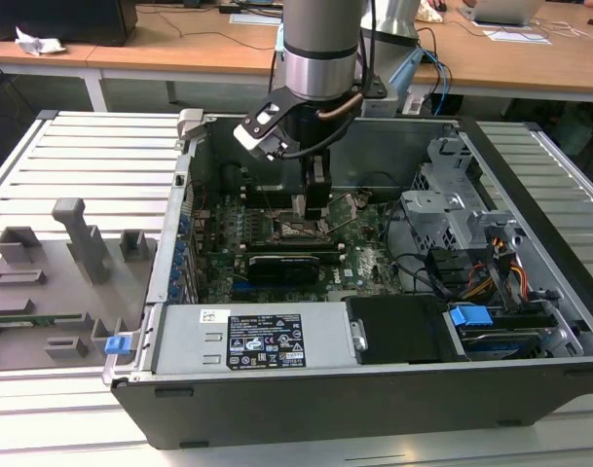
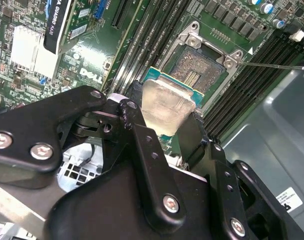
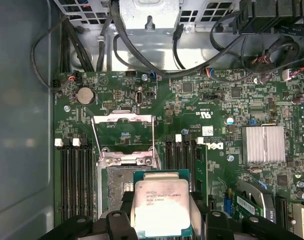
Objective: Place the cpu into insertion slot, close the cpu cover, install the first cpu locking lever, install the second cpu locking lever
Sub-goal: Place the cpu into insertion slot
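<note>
**A:** Just over the insertion slot (image 3: pixel 119 182), what does the gripper (image 3: pixel 161 222) have hold of?

**B:** The cpu (image 3: pixel 161 207). Its two black fingers (image 2: pixel 147 150) are drawn in against opposite edges of the chip, and the pale metal top faces the wrist cameras.

**A:** Is the chip seated in the slot?

**B:** No. In both wrist views it overlaps only one edge of the slot, and most of the contact grid lies bare beyond it. Whether it touches the slot's rim cannot be told.

**A:** And the cpu cover (image 3: pixel 123 119)?

**B:** It is swung open on the side of the slot away from the chip, and the green circuit board (image 3: pixel 191 100) shows through its window. A thin lever rod (image 2: pixel 271 65) sticks out just beside the slot, unlatched.

**A:** What else is near the slot?

**B:** Long black memory slots (image 3: pixel 74 180) run along both sides of it. In the exterior view the arm reaches down into the open computer case (image 1: pixel 277 409), and the gripper hangs directly above the slot.
</note>
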Controlling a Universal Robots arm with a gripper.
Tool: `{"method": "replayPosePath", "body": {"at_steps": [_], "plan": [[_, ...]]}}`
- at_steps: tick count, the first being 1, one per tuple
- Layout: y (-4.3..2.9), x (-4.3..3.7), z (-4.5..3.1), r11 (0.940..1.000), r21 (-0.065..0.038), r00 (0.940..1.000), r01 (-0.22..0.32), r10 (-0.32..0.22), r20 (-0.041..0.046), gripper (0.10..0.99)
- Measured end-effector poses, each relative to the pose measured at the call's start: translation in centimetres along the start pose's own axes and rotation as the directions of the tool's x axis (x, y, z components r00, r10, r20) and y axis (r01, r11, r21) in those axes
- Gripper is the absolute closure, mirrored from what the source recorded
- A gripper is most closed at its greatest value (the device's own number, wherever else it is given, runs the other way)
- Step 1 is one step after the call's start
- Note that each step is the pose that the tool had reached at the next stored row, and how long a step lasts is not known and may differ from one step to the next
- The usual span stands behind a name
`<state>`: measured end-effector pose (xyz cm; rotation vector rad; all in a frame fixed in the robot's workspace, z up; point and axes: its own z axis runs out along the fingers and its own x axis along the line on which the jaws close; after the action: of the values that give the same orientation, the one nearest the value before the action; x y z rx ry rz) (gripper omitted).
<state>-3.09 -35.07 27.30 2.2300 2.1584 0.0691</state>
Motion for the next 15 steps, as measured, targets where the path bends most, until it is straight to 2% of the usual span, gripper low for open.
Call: {"method": "replayPosePath", "body": {"at_steps": [15], "plan": [[-0.03,0.00,0.52,1.0000,0.000,1.0000,0.000,0.000,-0.0001,0.561]]}}
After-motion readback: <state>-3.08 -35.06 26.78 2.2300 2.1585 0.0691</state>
